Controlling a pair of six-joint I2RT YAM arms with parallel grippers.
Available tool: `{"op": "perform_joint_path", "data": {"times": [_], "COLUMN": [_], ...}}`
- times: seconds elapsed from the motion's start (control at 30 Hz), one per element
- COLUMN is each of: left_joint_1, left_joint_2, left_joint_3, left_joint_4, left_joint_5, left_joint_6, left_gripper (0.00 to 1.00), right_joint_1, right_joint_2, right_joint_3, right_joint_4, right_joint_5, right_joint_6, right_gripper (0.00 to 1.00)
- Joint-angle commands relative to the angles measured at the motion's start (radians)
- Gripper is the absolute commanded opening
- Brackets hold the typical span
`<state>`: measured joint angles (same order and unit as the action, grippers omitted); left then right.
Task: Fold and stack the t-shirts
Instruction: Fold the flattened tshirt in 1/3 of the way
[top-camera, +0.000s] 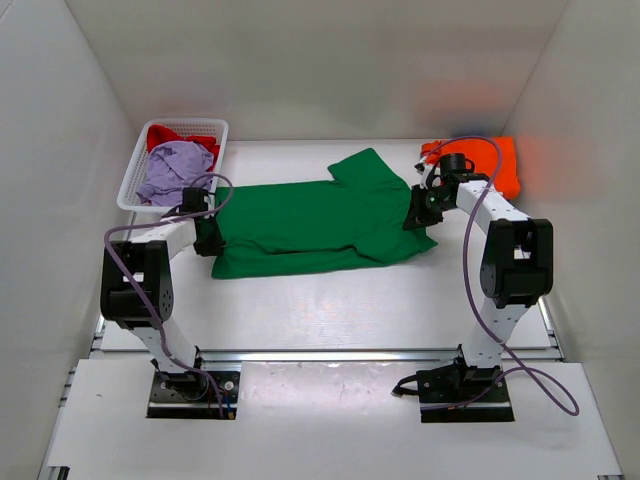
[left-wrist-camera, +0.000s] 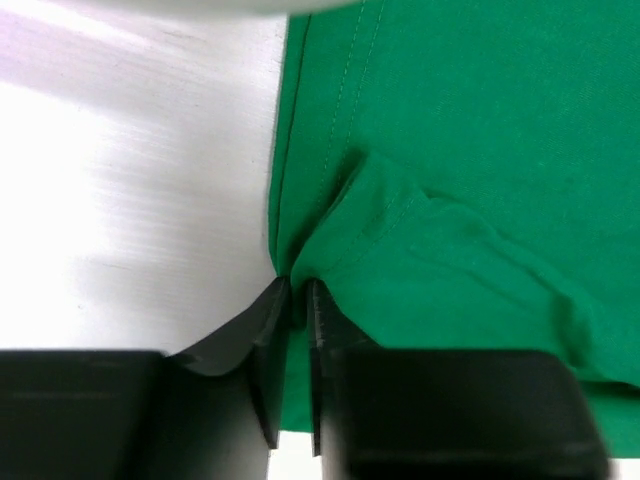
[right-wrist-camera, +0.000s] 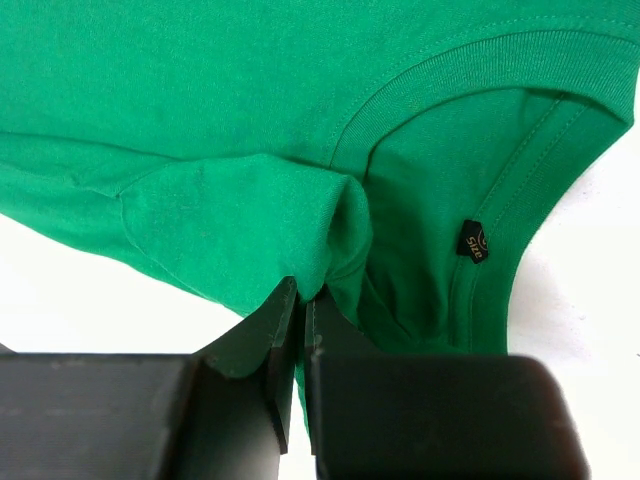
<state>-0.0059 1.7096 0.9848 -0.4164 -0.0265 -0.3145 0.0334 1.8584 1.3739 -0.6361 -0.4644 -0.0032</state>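
Note:
A bright green t-shirt (top-camera: 320, 220) lies spread across the middle of the table, hem to the left and collar to the right. My left gripper (top-camera: 207, 238) sits at its hem edge. In the left wrist view that gripper (left-wrist-camera: 298, 285) is shut on a pinched fold of the green cloth (left-wrist-camera: 470, 150). My right gripper (top-camera: 417, 212) is at the collar end. The right wrist view shows it (right-wrist-camera: 303, 293) shut on a bunched fold of the green shirt (right-wrist-camera: 200, 90), beside the ribbed neckline and its black size tag (right-wrist-camera: 473, 241). An orange t-shirt (top-camera: 497, 163) lies folded at the back right.
A white mesh basket (top-camera: 137, 172) stands at the back left, holding a lavender shirt (top-camera: 175, 172) and a red one (top-camera: 172, 134). White walls close in the table on the left, right and back. Bare white tabletop (top-camera: 330, 310) runs between the shirt and the arm bases.

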Motion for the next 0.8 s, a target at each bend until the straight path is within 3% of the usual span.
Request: {"op": "perform_joint_path", "data": {"times": [0.0,0.2,0.3,0.5,0.53,0.6,0.67,0.73,0.77], "left_joint_1": [-0.008,-0.008,-0.009,-0.014,-0.011,-0.009,-0.008,-0.006,-0.011], "left_joint_2": [-0.062,-0.093,-0.09,-0.093,-0.093,-0.093,-0.085,-0.08,-0.076], "left_joint_3": [0.026,0.005,-0.005,-0.014,-0.015,-0.017,-0.023,-0.023,-0.018], "left_joint_4": [-0.012,-0.016,-0.018,-0.013,-0.015,-0.012,-0.01,-0.015,-0.025], "left_joint_5": [-0.003,0.006,0.005,0.013,0.01,0.011,0.0,0.005,0.008], "left_joint_6": [0.002,-0.003,-0.003,0.0,-0.004,-0.006,-0.006,-0.003,-0.001], "left_gripper": [0.26,0.31,0.19,0.1,0.14,0.35,0.39,0.23,0.09], "right_joint_1": [0.003,0.01,0.008,-0.004,-0.003,-0.004,0.0,-0.001,-0.003], "right_joint_2": [-0.007,-0.022,-0.025,-0.034,-0.034,-0.031,-0.03,-0.031,-0.028], "right_joint_3": [-0.012,-0.035,-0.033,-0.045,-0.048,-0.047,-0.056,-0.058,-0.052], "right_joint_4": [0.02,0.036,0.036,0.036,0.038,0.032,0.041,0.042,0.042], "right_joint_5": [-0.017,-0.02,-0.022,-0.017,-0.025,-0.026,-0.026,-0.028,-0.029], "right_joint_6": [0.0,-0.003,-0.001,-0.003,-0.003,-0.003,0.0,0.003,0.003], "right_gripper": [0.01,0.0,0.0,0.0,0.0,0.0,0.0,0.0,0.0]}}
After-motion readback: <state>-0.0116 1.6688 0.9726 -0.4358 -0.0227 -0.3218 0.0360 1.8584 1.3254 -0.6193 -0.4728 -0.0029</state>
